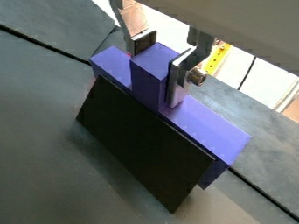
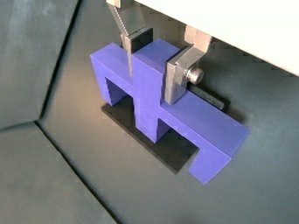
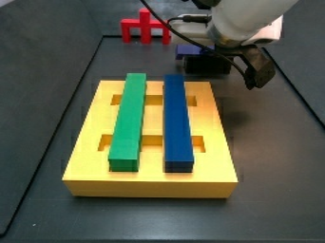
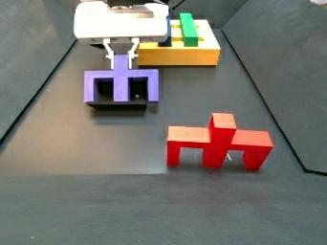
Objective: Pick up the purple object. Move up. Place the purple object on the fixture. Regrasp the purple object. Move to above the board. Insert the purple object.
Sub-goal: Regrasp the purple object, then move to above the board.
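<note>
The purple object [image 4: 121, 86] stands on the black fixture [image 4: 118, 104] with its legs pointing down and its central stub up. In both wrist views it spans the fixture [image 1: 140, 149] as a wide violet bar [image 1: 205, 131]. My gripper [image 2: 149, 77] comes down from above. Its silver fingers press both sides of the stub, so it is shut on it [image 1: 160, 70]. In a side view the gripper [image 4: 124, 59] hangs directly over the block. The yellow board [image 3: 152, 176] lies beside the fixture. In that side view my arm hides only the top of the purple object.
A green bar [image 3: 128, 119] and a dark-blue bar [image 3: 177, 119] lie in the board's slots. A red pronged piece [image 4: 217, 142] stands on the dark floor apart from the fixture, also seen in a side view [image 3: 144, 30].
</note>
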